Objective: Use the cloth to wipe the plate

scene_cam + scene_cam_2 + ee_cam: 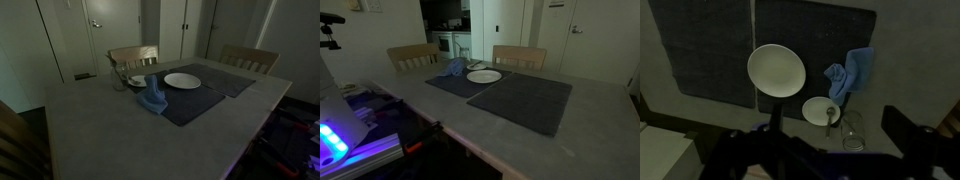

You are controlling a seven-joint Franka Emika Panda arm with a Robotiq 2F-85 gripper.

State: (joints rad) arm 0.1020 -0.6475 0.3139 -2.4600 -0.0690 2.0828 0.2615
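The gripper [845, 150] hangs wide open and empty above the plate [777, 70]; the cloth [850, 75] lies crumpled just beside the plate, near a bowl [821, 110].

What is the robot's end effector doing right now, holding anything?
End effector: open, holding nothing; the cloth lies beside the plate.

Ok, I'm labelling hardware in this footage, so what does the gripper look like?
In the wrist view the gripper is black and bulky, with two blocky dark fingers. Dim light hides any markings or cables. The arm's pale base, with blue lights, shows at the left edge of the second exterior view.
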